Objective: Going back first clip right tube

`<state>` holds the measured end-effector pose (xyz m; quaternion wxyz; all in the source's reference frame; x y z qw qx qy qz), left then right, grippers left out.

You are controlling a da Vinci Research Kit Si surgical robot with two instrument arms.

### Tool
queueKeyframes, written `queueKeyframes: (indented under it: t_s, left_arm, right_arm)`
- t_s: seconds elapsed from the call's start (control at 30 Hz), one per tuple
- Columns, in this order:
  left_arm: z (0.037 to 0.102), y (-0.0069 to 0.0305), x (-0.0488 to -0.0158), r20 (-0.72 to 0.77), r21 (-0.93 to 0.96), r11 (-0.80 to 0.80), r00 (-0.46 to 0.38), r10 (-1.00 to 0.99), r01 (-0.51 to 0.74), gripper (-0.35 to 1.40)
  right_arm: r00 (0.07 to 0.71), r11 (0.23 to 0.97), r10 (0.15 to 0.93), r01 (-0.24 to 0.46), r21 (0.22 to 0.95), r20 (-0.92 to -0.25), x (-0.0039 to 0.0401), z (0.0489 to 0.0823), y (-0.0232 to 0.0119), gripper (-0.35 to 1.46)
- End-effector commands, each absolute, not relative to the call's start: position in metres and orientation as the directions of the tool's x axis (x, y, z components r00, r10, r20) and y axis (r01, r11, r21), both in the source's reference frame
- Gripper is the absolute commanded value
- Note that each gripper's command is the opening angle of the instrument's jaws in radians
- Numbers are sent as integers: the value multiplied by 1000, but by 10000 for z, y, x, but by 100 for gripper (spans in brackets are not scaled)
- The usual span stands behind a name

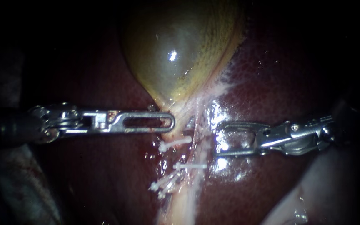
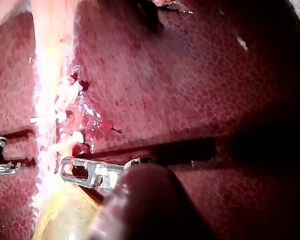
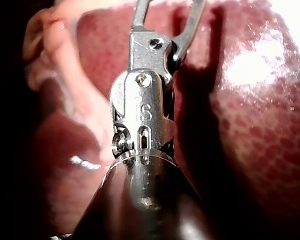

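Dark red liver fills the field, with the gallbladder above. The right instrument lies level over the liver, its claw apart and empty. Just ahead of the open tip, toward the left instrument, runs the right tube. It is pale and glistening, its long axis crosswise to the claw. One white clip sits across it, on the side away from the gallbladder. The right instrument is judged better placed.
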<state>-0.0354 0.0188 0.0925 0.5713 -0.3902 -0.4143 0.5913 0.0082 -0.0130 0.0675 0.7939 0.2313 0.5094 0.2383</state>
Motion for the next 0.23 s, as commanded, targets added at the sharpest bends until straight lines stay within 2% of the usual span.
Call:
queueKeyframes:
  t_s: [0.03,0.23]
  left_arm:
    - [924,188,-354,12,-936,-4,-43,999,-352,-35]
    - [923,188,-354,13,-936,-3,-42,999,-352,-35]
  right_arm:
    - [368,780,614,-143,610,-699,83,675,-130,51]
    - [367,779,614,-144,610,-698,86,675,-131,51]
